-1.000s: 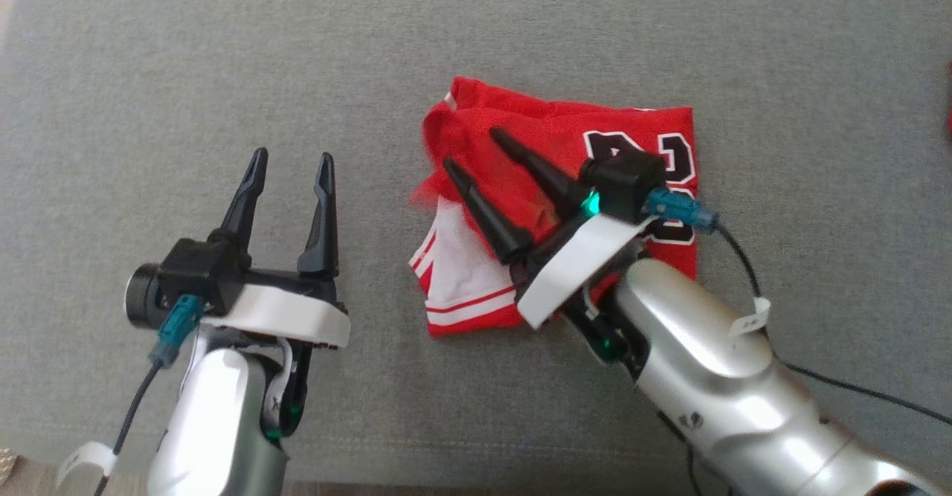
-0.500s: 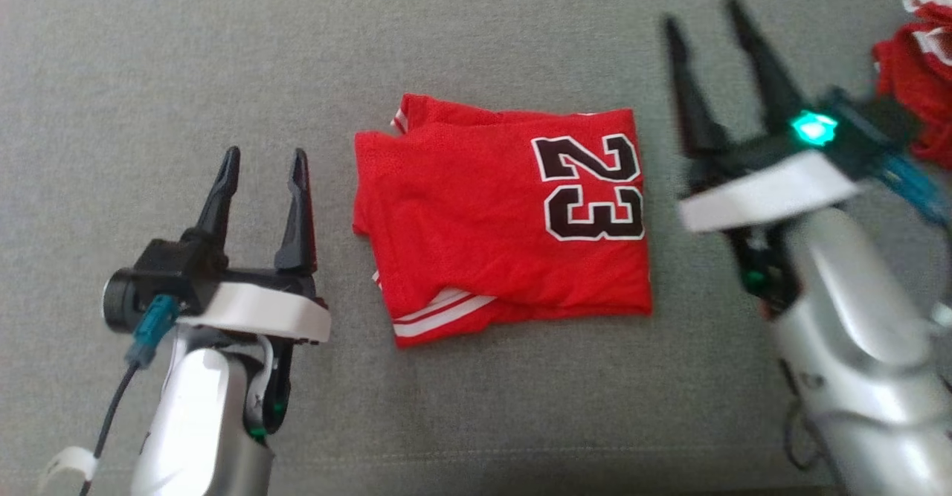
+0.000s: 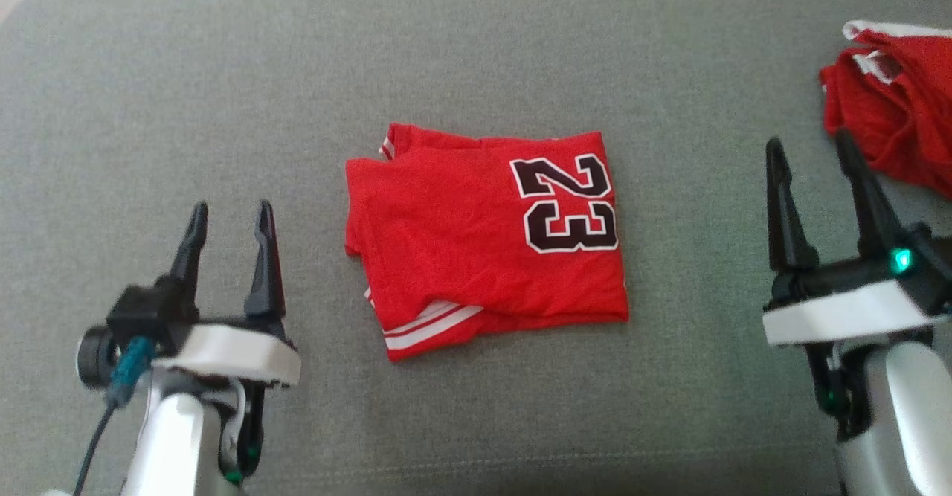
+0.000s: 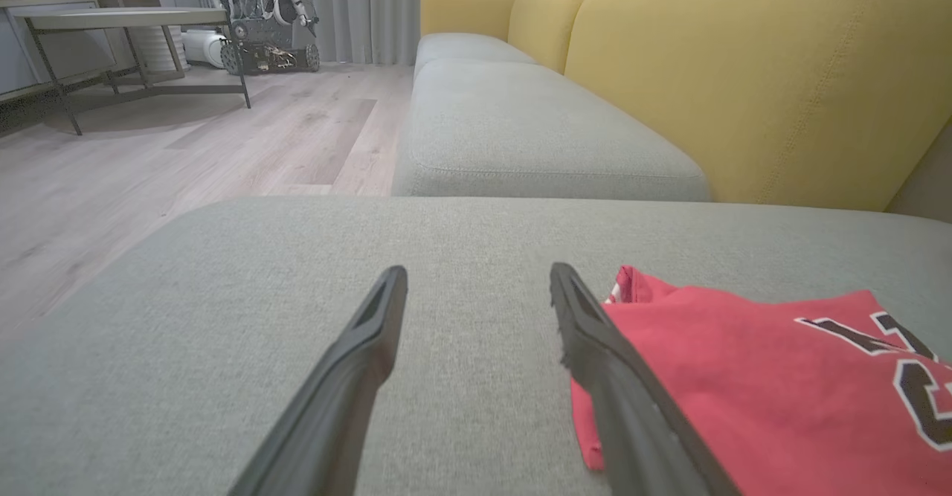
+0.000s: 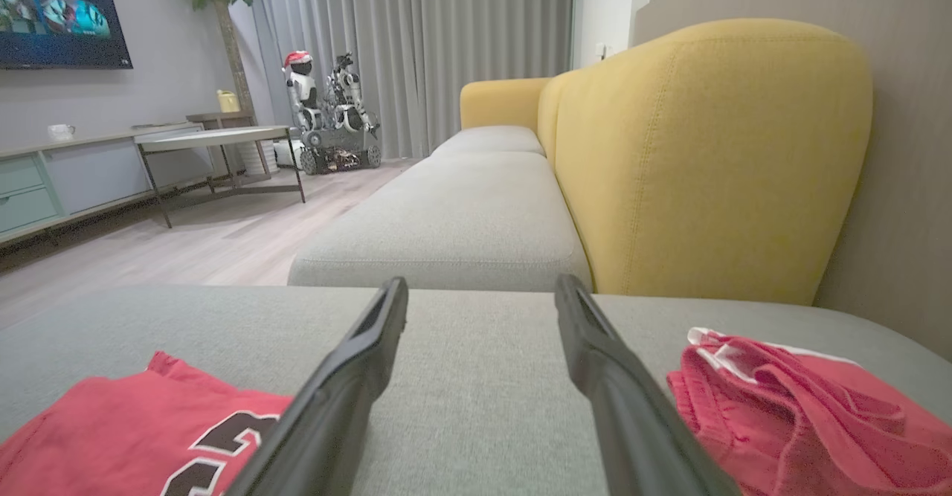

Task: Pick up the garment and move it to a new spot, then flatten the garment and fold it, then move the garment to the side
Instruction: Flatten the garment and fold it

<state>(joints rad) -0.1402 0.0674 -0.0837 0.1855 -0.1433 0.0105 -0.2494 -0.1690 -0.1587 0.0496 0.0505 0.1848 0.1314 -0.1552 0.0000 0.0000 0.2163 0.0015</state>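
Folded jersey [image 3: 483, 243], red with the number 23 facing up, lies flat on the grey cushion [image 3: 476, 50] as a compact rectangle. One white-striped hem shows at its near edge and a small layer peeks out at the far corner. It sits between the two sets of fingers: to the right of the left gripper [image 3: 231, 207] and to the left of the right gripper [image 3: 808, 140], clear of both. In the left wrist view its edge lies just beside the inner finger. Both grippers hold their fingers apart with nothing between them, tips pointing away from the robot. A second, crumpled red garment [image 3: 892, 102] lies beyond the right gripper's fingertips, on their outer side. Judged from this layout, the placing, flattening and folding appear complete. What remains is the final step: gripping the folded jersey and carrying it to the side without spilling the fold.
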